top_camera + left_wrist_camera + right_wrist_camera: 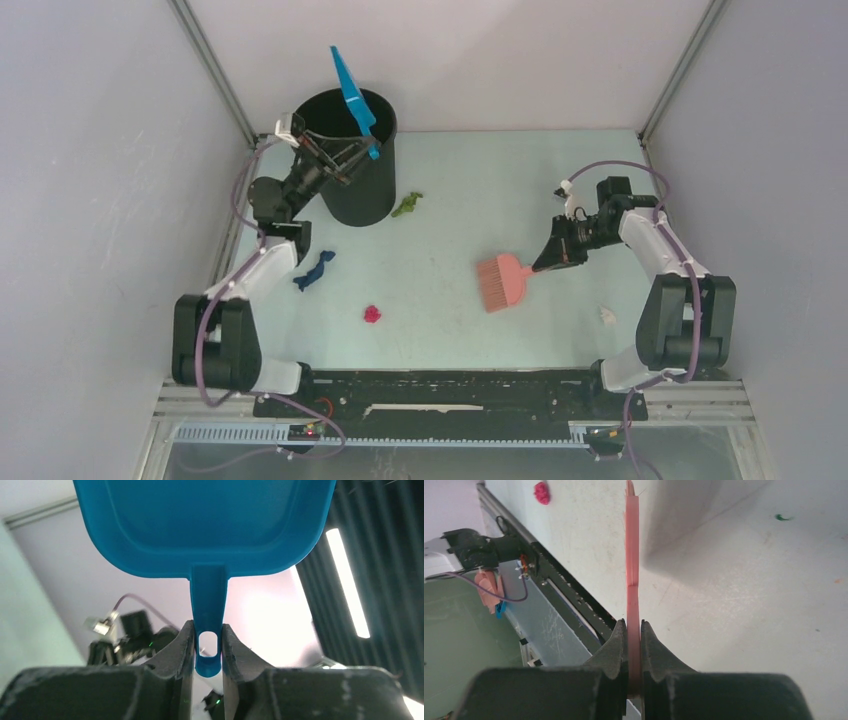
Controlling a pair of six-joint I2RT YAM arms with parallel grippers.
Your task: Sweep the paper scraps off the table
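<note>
On the pale green table [480,190] lie three paper scraps: a green one [407,205] beside the bin, a dark blue one [314,270] at the left, and a magenta one [373,314] near the front, which also shows as the magenta scrap [542,492] in the right wrist view. My left gripper [366,150] [208,645] is shut on the handle of the blue dustpan [352,92] [205,525], which is tipped up steeply over the black bin [345,160]. My right gripper [552,258] [633,645] is shut on the handle of the pink brush [503,280] [632,575], bristles above the table.
A small white bit [608,315] lies by the right arm's base. Metal rails edge the table, and the black base bar [440,385] runs along the near edge. Grey walls close in on three sides.
</note>
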